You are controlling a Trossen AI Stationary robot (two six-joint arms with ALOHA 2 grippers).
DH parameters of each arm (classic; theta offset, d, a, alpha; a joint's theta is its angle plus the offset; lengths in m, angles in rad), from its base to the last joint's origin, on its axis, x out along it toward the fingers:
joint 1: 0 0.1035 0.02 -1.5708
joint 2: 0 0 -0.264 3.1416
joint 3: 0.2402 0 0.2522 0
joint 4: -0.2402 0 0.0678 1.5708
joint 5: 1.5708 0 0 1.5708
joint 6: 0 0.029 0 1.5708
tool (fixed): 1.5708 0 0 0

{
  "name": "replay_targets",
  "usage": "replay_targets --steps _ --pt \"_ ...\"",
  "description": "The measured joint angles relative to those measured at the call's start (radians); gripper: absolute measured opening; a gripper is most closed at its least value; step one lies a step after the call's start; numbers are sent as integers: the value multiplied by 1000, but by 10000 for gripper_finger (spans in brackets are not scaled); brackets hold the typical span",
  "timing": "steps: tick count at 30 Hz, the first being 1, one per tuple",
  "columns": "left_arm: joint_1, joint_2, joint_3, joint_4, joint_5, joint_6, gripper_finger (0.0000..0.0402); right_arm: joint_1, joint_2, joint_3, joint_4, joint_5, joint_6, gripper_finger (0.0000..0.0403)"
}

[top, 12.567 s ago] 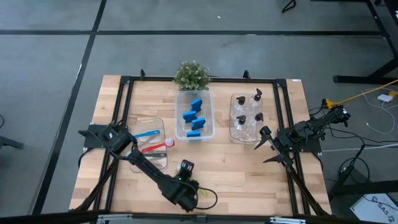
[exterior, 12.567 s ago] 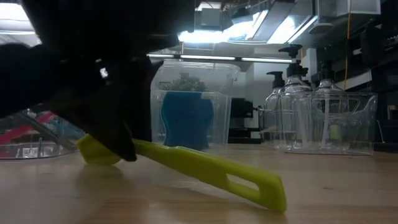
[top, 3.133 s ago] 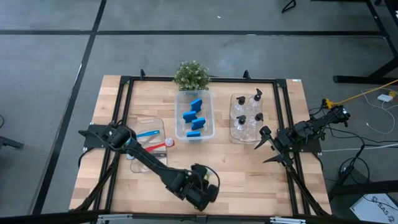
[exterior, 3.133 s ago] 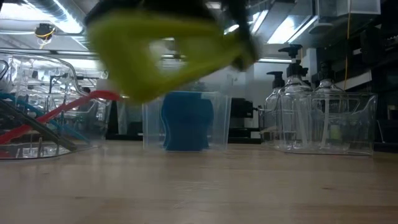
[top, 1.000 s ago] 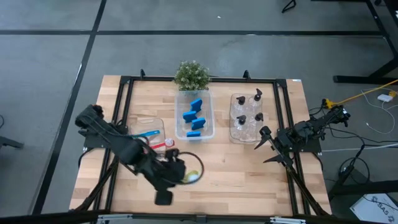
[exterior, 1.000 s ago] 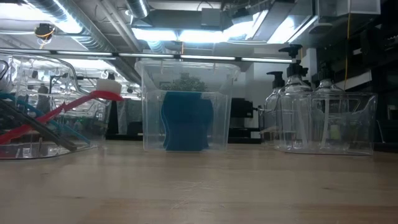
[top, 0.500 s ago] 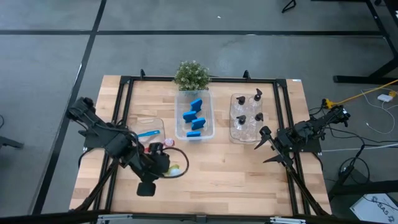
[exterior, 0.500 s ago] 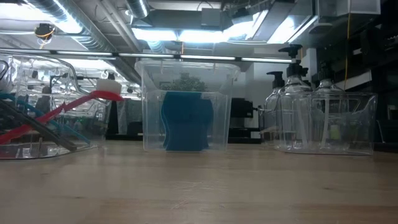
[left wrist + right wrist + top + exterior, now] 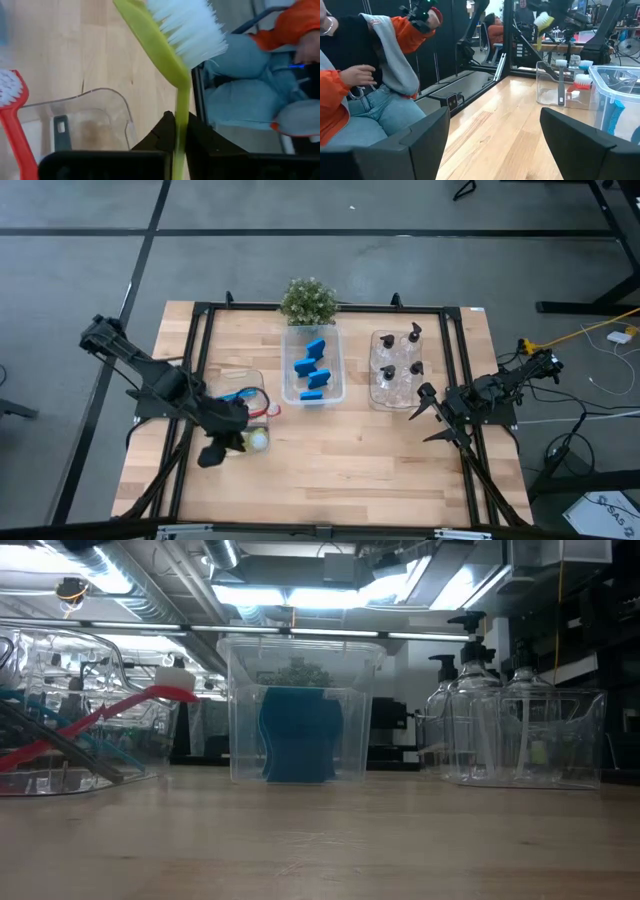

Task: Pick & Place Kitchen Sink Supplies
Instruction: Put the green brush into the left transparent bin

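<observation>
Holding the yellow-green brush in my left gripper right now, fingers pinched tight on the thin handle with the white bristle head sticking out away from the wrist, so the long axis runs straight out along the gripper. In the high view the left gripper hangs over the near end of the brush bin at the table's left (the bin's clear curved wall shows just past the fingers in the wrist view too). The red brush and the blue brush already lie in there, with the red head poking over the rim. My read is that the next move is all about lining the handle up with the bin's long direction so it drops in beside those two instead of bridging the rim. My right gripper is parked with its fingers spread wide, by the bottle bin, well apart from all this, so the left arm is clearly the one for the job. The sponges sit in the middle bin.
</observation>
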Motion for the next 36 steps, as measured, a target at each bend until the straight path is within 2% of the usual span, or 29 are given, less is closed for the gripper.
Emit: replay_targets --steps 4,9,19,29,36 --pt "39 -54 -84 42 28 67 14 0 0 0 0 0 0 308" --pt "84 -64 -164 57 98 161 14 0 0 0 0 0 0 308" --pt "164 -64 -230 160 162 419 16 0 0 0 0 0 0 308" --pt "274 -59 -405 411 378 445 18 0 0 0 0 0 0 308" --pt "332 -59 -421 404 454 411 19 0 0 0 0 0 0 308"
